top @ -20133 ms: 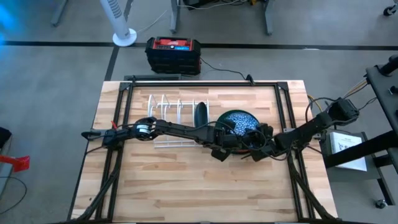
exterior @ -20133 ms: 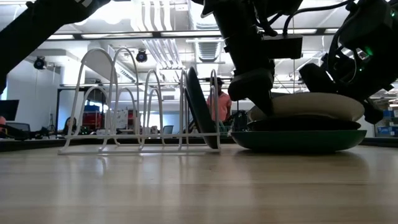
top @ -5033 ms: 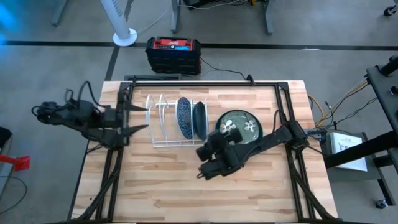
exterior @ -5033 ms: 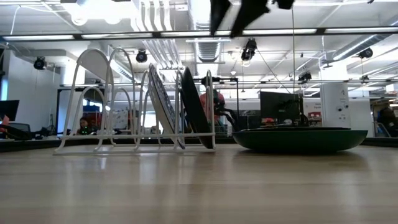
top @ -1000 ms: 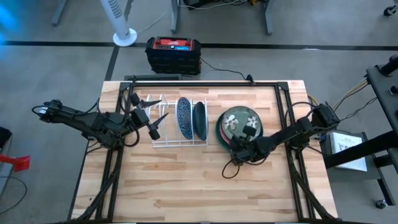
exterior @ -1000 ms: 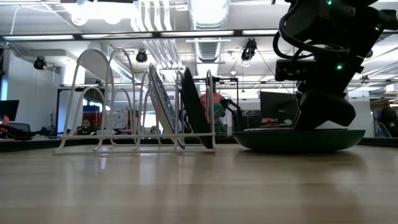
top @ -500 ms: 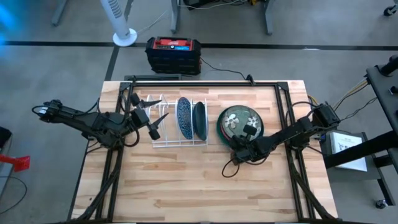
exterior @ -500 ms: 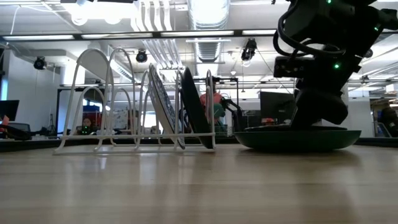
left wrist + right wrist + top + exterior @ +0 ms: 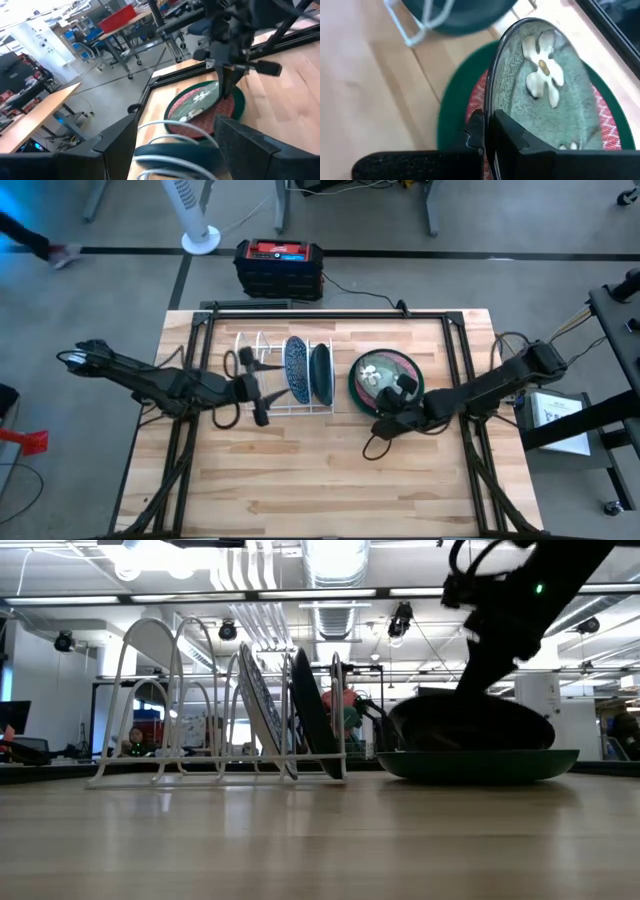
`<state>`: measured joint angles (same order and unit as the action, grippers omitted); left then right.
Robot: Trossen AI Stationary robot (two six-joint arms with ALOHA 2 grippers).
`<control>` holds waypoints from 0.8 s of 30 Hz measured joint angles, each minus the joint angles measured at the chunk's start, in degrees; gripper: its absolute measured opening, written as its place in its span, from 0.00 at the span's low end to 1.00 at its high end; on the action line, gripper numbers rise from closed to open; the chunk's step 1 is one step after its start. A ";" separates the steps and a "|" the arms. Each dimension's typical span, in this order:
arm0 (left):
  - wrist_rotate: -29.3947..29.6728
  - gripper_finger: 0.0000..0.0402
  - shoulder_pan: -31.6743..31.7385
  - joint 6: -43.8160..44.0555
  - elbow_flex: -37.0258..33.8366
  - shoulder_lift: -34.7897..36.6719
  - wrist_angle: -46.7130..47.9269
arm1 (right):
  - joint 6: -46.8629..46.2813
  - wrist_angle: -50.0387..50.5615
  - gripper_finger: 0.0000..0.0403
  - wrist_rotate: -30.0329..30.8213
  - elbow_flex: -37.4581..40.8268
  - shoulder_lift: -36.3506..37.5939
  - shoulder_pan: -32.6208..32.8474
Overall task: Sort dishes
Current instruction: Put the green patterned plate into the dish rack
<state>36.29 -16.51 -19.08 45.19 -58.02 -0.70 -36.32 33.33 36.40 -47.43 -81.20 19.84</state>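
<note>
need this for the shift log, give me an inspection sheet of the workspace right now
surface: wooden table, bare in front
job's things: flowered plate tilted up off red patterned plate and green plate; two plates upright in white rack
clutter: nothing seen
hands: right hand shut on the flowered plate's rim; left hand open by the rack
cables: one from the red-topped box
surroundings: fan base, person at the far left edge

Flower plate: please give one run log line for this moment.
right gripper: shut on flower plate | plate: edge lifted off stack | left gripper: open, near rack
</note>
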 joint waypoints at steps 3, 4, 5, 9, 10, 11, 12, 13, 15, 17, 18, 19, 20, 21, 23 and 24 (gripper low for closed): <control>-0.04 0.62 0.02 -1.28 -0.02 -4.48 -5.28 | 0.02 0.91 0.02 -2.00 -0.07 4.06 0.04; -0.02 0.62 0.02 -2.10 -0.02 -6.03 -6.63 | 0.02 1.13 0.02 -2.54 -0.07 5.33 0.03; -0.03 0.62 0.02 -2.79 -0.02 -7.52 -8.28 | 0.02 1.26 0.02 -3.19 -0.07 6.68 0.01; 0.04 0.62 0.21 -4.22 -0.02 -13.12 -15.87 | 0.02 2.09 0.02 -5.15 -0.07 11.40 0.04; 0.04 0.62 0.28 -4.37 -0.02 -14.47 -18.25 | 0.02 2.40 0.02 -5.22 -0.07 12.33 0.04; 0.04 0.62 0.28 -4.44 0.05 -15.69 -19.64 | 0.03 2.61 0.02 -5.35 -0.07 13.27 0.04; 0.09 0.62 0.28 -4.45 0.32 -17.11 -20.78 | 0.06 2.91 0.02 -5.49 -0.07 14.21 0.04; 0.11 0.62 0.28 -4.50 0.98 -18.49 -21.95 | 0.05 3.28 0.02 -5.55 -0.07 14.95 0.01; 0.07 0.62 0.32 -4.67 2.43 -21.03 -22.59 | 0.37 4.17 0.02 -5.66 -0.07 16.15 0.01; 0.04 0.62 0.32 -4.68 4.76 -24.03 -22.72 | 0.82 4.41 0.02 -6.03 -0.07 17.10 0.03; -0.78 0.62 0.32 -4.82 5.84 -25.68 -22.41 | 1.08 4.70 0.02 -6.14 -0.07 17.54 0.04; -2.69 0.62 0.32 -5.55 7.13 -27.28 -21.15 | 1.24 4.86 0.02 -6.45 -0.07 18.12 0.00; -5.37 0.62 0.37 -6.65 8.61 -29.00 -19.94 | 1.30 5.05 0.02 -6.86 -0.07 18.75 -0.03; -8.14 0.62 0.38 -7.81 10.23 -30.62 -18.05 | 1.11 5.37 0.02 -6.90 -0.07 19.17 -0.03; -11.38 0.62 0.36 -10.17 13.71 -33.66 -13.91 | 0.79 5.58 0.02 -6.92 -0.07 20.11 0.01; -11.70 0.62 0.35 -10.85 15.65 -35.15 -12.39 | 0.79 5.58 0.02 -6.89 -0.07 20.40 0.01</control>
<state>24.59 -16.15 -29.93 60.84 -93.17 -13.08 -35.53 38.91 29.51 -47.51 -60.80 19.86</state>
